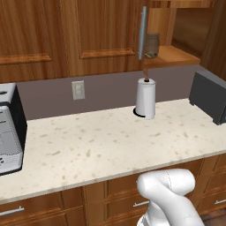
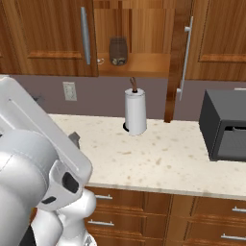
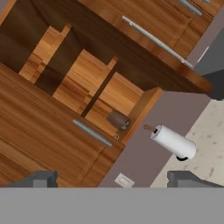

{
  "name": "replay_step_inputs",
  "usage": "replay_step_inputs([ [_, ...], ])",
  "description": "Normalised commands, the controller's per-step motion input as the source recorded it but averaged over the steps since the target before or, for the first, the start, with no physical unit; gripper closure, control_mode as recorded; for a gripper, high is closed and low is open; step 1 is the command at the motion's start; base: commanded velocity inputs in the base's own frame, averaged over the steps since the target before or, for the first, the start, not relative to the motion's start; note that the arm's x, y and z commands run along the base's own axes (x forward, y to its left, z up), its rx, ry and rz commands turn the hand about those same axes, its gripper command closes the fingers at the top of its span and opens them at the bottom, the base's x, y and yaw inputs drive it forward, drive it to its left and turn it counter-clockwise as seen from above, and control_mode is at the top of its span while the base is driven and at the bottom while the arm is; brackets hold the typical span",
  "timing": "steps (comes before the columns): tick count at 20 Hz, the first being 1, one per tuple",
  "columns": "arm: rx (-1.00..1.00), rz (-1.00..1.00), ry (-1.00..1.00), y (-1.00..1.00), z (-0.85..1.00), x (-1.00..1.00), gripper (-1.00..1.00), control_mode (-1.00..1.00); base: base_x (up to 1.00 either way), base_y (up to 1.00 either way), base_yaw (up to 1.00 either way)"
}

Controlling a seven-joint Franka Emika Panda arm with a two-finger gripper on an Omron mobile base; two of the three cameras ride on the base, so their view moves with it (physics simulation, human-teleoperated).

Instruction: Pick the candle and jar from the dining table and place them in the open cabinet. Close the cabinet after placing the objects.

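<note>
Jar [image 2: 118, 51], squat, dark brown, with lid: standing on the lowest shelf of the open cabinet [image 2: 144, 65], toward its left side, just behind the edge of the closed left door; seen also at [image 1: 152, 45] and [image 3: 118, 120]. Cabinet: warm brown wood, right panelled door swung open, left one closed, long silver bar handles [image 2: 85, 35]. No brand, label or legible writing anywhere. Small pale object on the shelf lip beside the jar, too small to identify. Paper-towel roll [image 2: 135, 112], white, upright on a dark round base with a brown spindle on top: on the speckled counter [image 2: 158, 158] directly below the cabinet opening, well apart from the jar. Dark grey box-shaped appliance [image 2: 225, 126] at the right end of the counter; silver and black appliance [image 1: 9, 130] at the left end. Pale wall outlet [image 1: 78, 90] on the grey backsplash. Drawers with short handles below. End effector [image 3: 112, 178]: fingers spread wide apart, nothing between them, pointed toward the cabinet from a distance, touching nothing.
</note>
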Motion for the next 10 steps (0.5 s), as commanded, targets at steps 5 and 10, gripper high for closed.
replay_step_inputs([
  [5,0.00,0.00,-0.04,-0.28,-0.16,-0.03,-1.00,-1.00,0.00,0.00,0.00],
  [10,0.01,0.00,-0.05,-0.33,-0.11,0.00,-1.00,-1.00,0.00,0.00,0.00],
])
